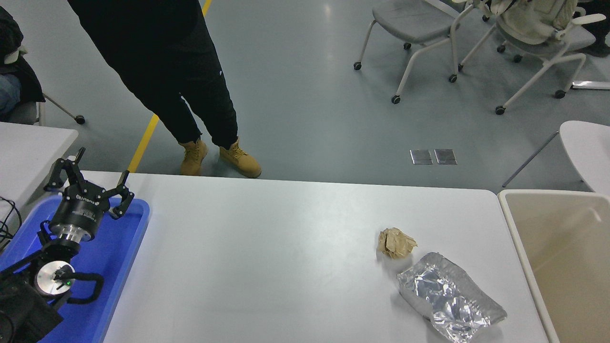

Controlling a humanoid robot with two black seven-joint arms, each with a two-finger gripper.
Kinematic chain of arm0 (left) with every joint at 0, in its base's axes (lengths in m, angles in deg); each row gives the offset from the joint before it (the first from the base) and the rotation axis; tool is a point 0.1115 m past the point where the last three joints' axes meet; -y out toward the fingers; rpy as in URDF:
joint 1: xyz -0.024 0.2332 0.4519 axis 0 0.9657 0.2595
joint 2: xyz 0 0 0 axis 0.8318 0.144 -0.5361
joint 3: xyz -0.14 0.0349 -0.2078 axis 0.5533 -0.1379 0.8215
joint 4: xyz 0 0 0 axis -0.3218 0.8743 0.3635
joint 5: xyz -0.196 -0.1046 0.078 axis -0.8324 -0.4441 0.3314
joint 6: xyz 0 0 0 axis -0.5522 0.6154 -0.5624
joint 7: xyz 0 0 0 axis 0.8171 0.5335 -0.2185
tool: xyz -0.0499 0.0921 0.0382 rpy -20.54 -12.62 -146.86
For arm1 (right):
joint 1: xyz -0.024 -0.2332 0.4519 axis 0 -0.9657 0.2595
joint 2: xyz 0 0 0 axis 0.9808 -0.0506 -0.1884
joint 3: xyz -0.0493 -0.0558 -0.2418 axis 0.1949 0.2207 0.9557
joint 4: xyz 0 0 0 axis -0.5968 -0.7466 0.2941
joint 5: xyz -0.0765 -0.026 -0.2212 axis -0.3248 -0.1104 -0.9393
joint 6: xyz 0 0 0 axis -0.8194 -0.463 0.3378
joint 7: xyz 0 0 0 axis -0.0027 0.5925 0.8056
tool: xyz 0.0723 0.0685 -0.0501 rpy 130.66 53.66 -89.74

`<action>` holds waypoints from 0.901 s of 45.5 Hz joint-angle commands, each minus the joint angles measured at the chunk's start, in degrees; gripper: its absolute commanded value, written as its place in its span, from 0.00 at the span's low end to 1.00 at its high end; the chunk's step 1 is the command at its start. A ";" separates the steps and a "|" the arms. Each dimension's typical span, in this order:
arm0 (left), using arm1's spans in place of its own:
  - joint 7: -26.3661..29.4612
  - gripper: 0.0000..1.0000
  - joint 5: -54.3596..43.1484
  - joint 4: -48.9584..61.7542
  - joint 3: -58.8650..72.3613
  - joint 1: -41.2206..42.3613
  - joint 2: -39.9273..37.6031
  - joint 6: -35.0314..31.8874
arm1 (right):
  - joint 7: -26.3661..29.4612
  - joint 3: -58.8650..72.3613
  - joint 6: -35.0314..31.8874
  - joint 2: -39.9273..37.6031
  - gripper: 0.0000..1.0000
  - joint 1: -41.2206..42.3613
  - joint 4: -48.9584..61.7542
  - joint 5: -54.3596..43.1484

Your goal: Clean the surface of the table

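The large white table surface fills the lower half of the head view. A crumpled brown paper ball lies on it at the right. A crumpled silver foil bag lies just in front of the ball, near the table's right front. My left gripper is open and empty, parked above the blue tray at the lower left. My right arm and gripper are out of view.
A beige bin stands against the table's right edge. A person in black with tan boots stands at the far side, left of centre. Grey chairs stand on the floor beyond. A smaller white table is at the right.
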 commanded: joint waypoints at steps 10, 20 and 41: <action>0.00 1.00 0.00 0.03 0.01 0.00 -0.01 -0.06 | -1.33 -15.95 0.20 -8.41 1.00 -0.45 -23.86 0.80; 0.00 1.00 0.00 -0.06 0.01 0.00 -0.01 0.03 | -5.03 -22.71 0.28 -7.80 1.00 -2.82 -32.83 1.77; 0.00 1.00 0.00 -0.06 0.01 0.00 0.08 -0.06 | -9.86 -33.44 1.95 2.65 1.00 -12.49 -44.87 9.85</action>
